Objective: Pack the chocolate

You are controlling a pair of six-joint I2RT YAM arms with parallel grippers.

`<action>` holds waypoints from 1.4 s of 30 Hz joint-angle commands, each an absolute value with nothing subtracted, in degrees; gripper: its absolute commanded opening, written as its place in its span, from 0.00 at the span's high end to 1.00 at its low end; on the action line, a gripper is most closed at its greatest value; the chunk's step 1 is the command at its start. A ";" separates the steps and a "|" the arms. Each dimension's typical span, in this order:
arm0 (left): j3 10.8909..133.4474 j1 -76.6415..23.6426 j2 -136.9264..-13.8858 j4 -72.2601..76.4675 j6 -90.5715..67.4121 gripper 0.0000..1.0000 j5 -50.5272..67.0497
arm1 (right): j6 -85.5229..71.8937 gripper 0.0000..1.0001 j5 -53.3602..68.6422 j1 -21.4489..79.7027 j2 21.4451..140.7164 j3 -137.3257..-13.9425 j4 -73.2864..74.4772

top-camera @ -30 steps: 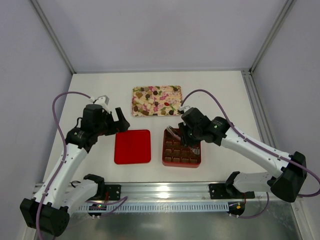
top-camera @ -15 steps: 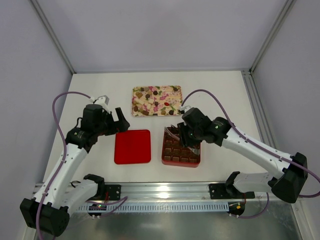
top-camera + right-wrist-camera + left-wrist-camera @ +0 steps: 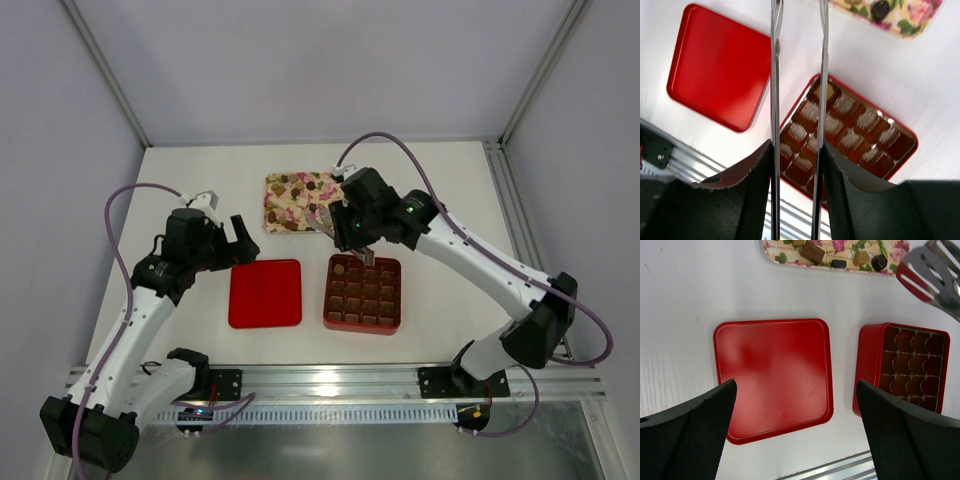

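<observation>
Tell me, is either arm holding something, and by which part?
The right gripper squeezes metal tongs by their two arms; the left gripper holds nothing.

I see a white table [image 3: 450, 180] carrying a pink-green floral rectangular tray [image 3: 268, 205] at the far middle. Nearer lie a flat red square lid [image 3: 265, 293] on the left and a red gridded box [image 3: 362, 328] to its right.

You're swinging the right gripper [image 3: 342, 226] and its tongs [image 3: 927, 272] up off the box [image 3: 362, 318], toward the near edge of the tray [image 3: 285, 182]. The box's grid is now showing uncovered, with one tan chocolate [image 3: 340, 268] sitting in the far-left corner cell.
</observation>
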State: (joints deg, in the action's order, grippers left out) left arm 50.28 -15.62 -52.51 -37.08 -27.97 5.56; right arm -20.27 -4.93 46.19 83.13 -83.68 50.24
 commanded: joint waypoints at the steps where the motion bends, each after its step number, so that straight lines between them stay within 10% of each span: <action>1: 51.77 -15.38 -52.56 -36.39 -27.25 0.00 4.92 | -15.74 0.53 -4.49 43.08 92.25 -91.21 48.87; 13: 51.77 -15.38 -52.82 -36.39 -27.25 0.01 5.01 | -11.26 0.53 -3.17 38.32 111.26 -110.21 51.94; 42: 51.77 -15.38 -52.74 -36.47 -27.25 0.00 5.01 | -5.71 0.54 -2.55 36.39 119.09 -111.71 51.51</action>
State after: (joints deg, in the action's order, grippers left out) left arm 50.28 -15.62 -52.75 -37.08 -27.97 5.41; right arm -6.79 -2.79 36.62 119.31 -109.56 52.36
